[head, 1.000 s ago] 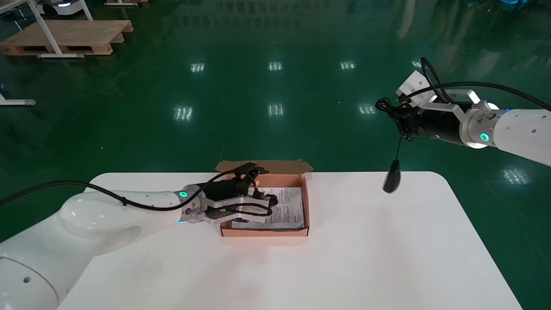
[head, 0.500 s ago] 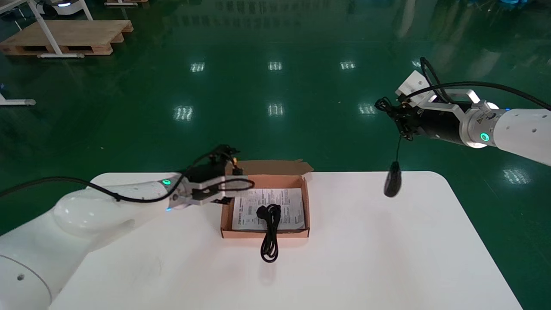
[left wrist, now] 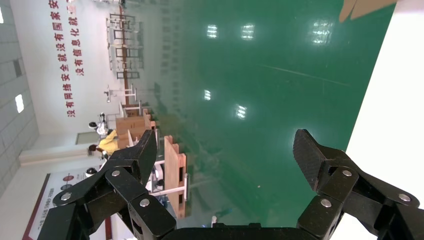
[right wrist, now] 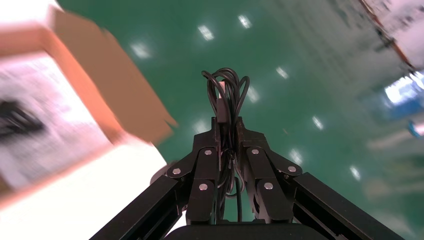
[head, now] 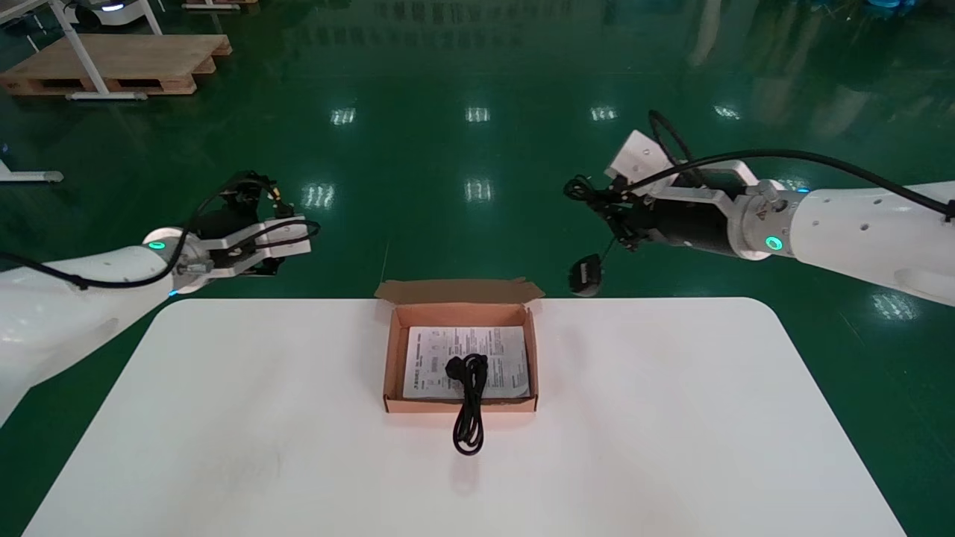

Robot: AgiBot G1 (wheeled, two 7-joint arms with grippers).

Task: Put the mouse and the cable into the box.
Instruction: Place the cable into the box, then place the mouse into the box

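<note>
The open cardboard box point(head: 388, 358) sits mid-table with a printed sheet in its bottom. The black cable point(head: 468, 395) lies with its plug end inside the box and its loop draped over the front wall onto the table. My left gripper point(head: 274, 201) hangs open and empty beyond the table's far left corner; its fingers point(left wrist: 142, 155) frame mostly green floor. My right gripper point(head: 597, 201) hovers past the far edge, right of the box, shut on the mouse's coiled cord point(right wrist: 225, 90). The black mouse point(head: 584, 274) dangles below it on its wire.
The white table point(head: 671, 418) has rounded corners. The box's flap point(head: 455, 289) stands open along its far side. A wooden pallet point(head: 112, 63) and a table frame stand far off on the green floor.
The left gripper let the cable go in the box, then drew back left and away off the table. The right arm carried the hanging mouse leftward, nearer the box.
</note>
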